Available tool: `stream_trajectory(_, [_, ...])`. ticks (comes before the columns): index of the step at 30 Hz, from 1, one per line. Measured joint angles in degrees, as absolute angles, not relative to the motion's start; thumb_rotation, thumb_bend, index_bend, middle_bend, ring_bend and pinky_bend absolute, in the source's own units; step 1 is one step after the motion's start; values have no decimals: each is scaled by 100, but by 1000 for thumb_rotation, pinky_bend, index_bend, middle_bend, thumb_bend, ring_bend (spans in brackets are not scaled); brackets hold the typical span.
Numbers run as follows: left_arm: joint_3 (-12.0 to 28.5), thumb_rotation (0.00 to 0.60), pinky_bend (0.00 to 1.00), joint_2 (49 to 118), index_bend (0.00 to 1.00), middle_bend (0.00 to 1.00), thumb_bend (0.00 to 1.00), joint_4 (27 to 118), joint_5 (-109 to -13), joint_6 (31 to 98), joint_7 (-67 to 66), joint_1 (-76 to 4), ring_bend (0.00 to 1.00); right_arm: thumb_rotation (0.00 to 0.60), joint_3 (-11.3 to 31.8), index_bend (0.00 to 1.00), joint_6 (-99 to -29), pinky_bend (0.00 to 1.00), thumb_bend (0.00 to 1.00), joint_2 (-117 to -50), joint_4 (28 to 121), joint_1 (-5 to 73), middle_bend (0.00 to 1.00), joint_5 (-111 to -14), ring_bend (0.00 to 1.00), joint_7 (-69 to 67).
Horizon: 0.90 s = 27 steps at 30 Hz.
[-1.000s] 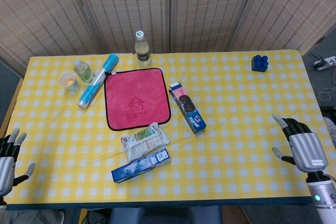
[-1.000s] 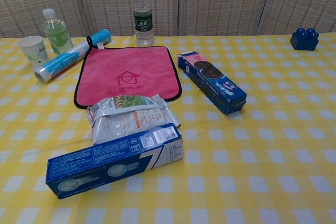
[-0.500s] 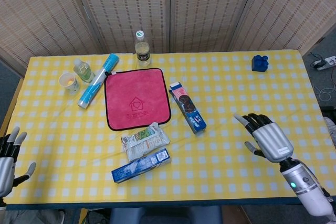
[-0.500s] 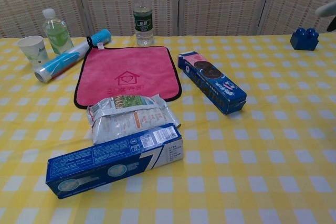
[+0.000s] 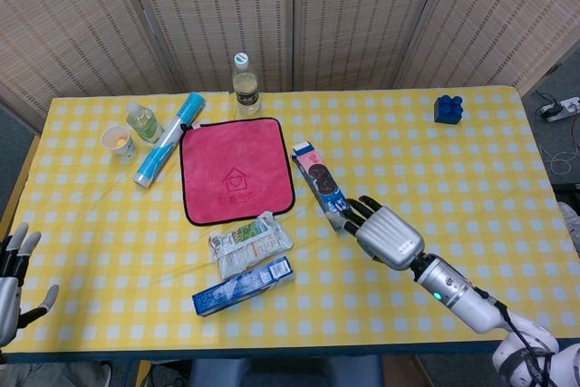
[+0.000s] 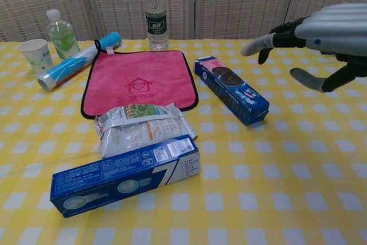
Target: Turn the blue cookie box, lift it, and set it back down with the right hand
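Observation:
The blue cookie box (image 5: pixel 316 176) (image 6: pixel 230 89) lies flat on the yellow checked tablecloth, just right of the pink cloth, with its long side running away from me. My right hand (image 5: pixel 387 232) (image 6: pixel 321 31) is open with its fingers spread. In the head view its fingertips overlap the box's near end. The chest view shows it hovering above and to the right of the box, apart from it. At the table's near-left corner my left hand (image 5: pixel 13 271) is open and holds nothing.
A pink cloth (image 5: pixel 236 169) lies mid-table, a snack bag (image 5: pixel 249 242) and a long blue carton (image 5: pixel 242 285) in front of it. At the back stand a water bottle (image 5: pixel 245 84), a small bottle (image 5: pixel 142 120), a paper cup (image 5: pixel 119 141) and a blue tube (image 5: pixel 169 139). A blue block (image 5: pixel 448 108) sits far right.
My right hand has swept left from the table's right edge, across the tablecloth, to the near end of the cookie box. The box and the left hand have not moved.

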<state>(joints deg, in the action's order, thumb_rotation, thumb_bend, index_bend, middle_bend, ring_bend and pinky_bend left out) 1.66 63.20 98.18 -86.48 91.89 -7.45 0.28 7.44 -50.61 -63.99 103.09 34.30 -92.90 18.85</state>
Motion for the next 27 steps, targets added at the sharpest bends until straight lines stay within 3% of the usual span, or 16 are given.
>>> stream_trajectory(27, [157,600,11,6372,0,0,321,9747,-8607,9208,-642,135,21,600,623,100,-4022,101,646,-8152,8507,4564,237,-8254,70,2850])
